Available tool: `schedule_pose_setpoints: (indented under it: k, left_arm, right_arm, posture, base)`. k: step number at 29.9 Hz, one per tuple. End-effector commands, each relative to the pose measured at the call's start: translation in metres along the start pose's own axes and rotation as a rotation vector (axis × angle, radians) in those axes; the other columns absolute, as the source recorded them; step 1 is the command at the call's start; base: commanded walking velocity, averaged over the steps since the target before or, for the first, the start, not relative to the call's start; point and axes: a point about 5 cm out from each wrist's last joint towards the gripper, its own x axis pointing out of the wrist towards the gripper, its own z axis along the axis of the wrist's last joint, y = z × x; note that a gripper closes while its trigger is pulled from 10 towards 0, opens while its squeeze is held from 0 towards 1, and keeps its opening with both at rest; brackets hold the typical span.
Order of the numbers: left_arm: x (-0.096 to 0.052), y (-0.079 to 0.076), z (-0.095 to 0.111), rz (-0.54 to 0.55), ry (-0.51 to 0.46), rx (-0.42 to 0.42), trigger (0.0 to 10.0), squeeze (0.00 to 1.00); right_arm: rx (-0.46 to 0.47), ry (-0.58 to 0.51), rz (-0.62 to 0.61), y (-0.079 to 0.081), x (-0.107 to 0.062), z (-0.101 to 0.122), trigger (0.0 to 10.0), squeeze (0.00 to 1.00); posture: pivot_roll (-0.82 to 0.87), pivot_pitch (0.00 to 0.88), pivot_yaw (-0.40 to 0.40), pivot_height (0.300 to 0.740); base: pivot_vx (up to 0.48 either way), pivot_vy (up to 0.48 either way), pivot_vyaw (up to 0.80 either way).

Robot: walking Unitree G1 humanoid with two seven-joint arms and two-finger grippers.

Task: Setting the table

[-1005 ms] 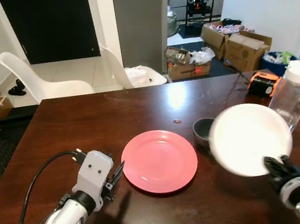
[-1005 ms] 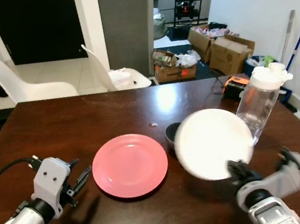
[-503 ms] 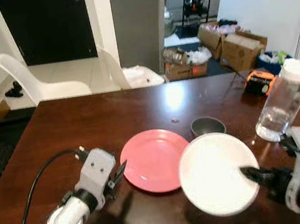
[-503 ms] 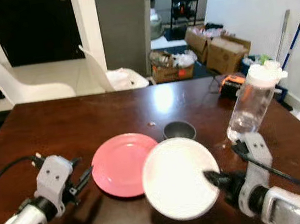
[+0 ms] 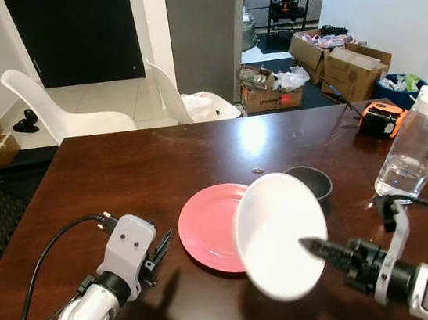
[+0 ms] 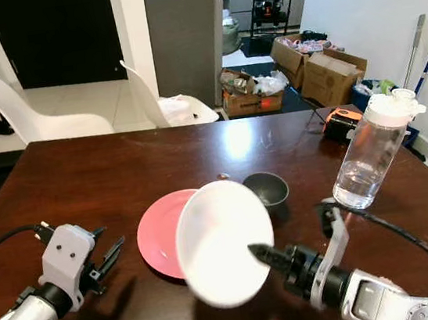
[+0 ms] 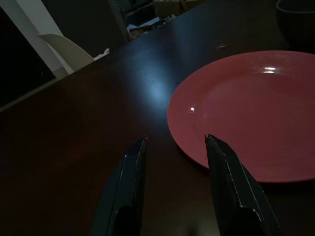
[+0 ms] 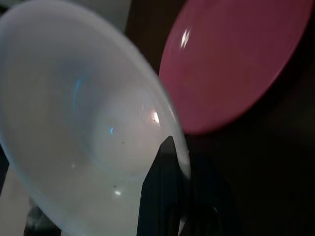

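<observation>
Holding white bowl (image 5: 279, 234) over table | right gripper (image 5: 314, 249) jaws clamped on rim | left gripper (image 7: 172, 147) jaws apart

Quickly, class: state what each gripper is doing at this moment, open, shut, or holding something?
Left gripper: open, empty, beside the pink plate.
Right gripper: shut on the white bowl, held tilted above the table.

Glossy dark wood table (image 5: 121, 172); smooth shiny pink plate (image 5: 207, 224); glossy white bowl (image 5: 279, 234); clear plastic bottle (image 5: 421, 144).
</observation>
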Motion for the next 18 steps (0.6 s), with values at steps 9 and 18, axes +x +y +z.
schedule_pose_setpoints:
  k: [9,18]
  left_arm:
    - [-0.002,-0.007,-0.002,-0.030,0.005,0.005,10.0,0.00]
    - [-0.003,-0.007,-0.002,-0.028,0.005,0.003,10.0,0.00]
  right_arm:
    - [-0.160,0.353,-0.099,-0.003,-0.020,-0.018,10.0,0.00]
    - [-0.254,0.359,-0.252,-0.023,-0.018,0.004,10.0,0.00]
  posture:
    - [-0.02,0.153,0.073,0.740]
    - [-0.01,0.153,0.070,0.740]
  base:
    - [0.000,0.000,0.00]
    - [0.000,0.000,0.00]
